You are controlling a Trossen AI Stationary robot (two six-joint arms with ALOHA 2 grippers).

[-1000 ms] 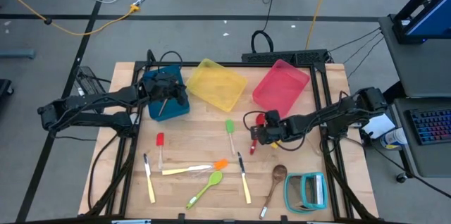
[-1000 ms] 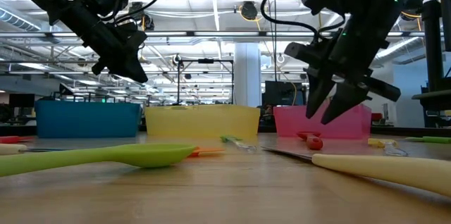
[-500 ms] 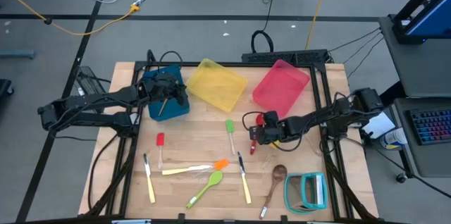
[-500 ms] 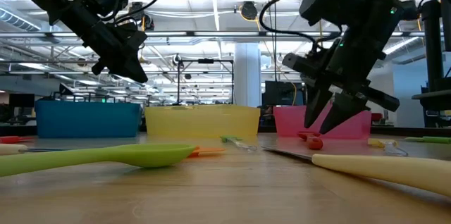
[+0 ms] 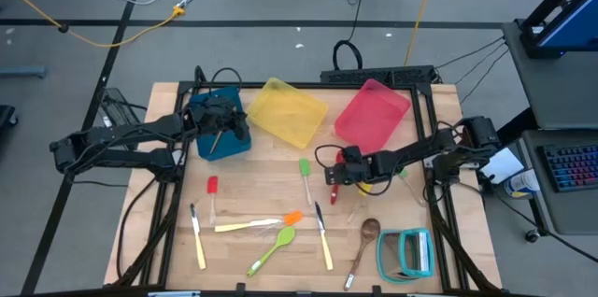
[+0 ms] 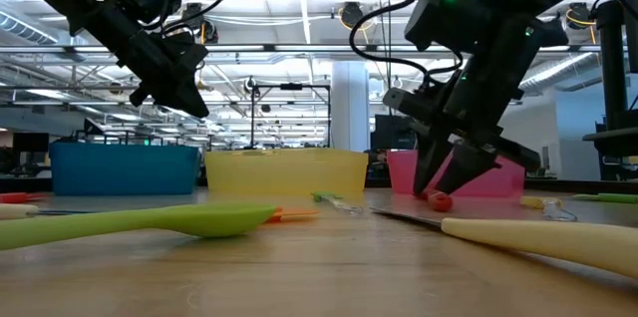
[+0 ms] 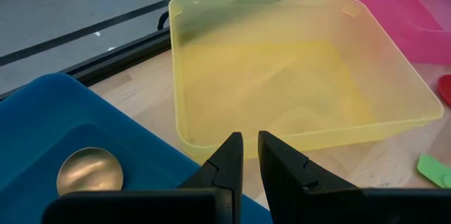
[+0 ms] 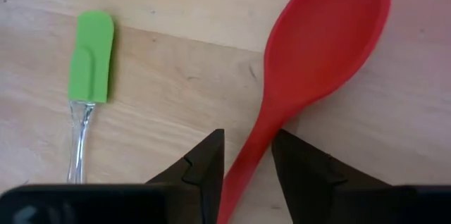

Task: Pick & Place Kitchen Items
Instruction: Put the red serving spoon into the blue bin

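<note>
The right gripper (image 8: 246, 157) is down over the red spoon (image 8: 310, 69), fingers spread either side of its handle, the spoon flat on the worktop (image 5: 252, 190). Grasp step, by the look of it; next comes the squeeze and lift. Just beside it lies a green spatula (image 8: 90, 65). Farther off, the left gripper (image 7: 244, 155) hovers, narrowly parted and empty, above the blue bin (image 7: 42, 129).

A red spoon (image 8: 310, 62) and a lime-green spatula (image 8: 91, 58) lie on the pale wooden surface (image 8: 176, 104). The bins are blue (image 5: 220, 134), yellow (image 5: 290, 110) and pink (image 5: 374, 110).

Robotics lab: ceiling trusses (image 6: 299, 53), floor cables (image 5: 112, 26).
</note>
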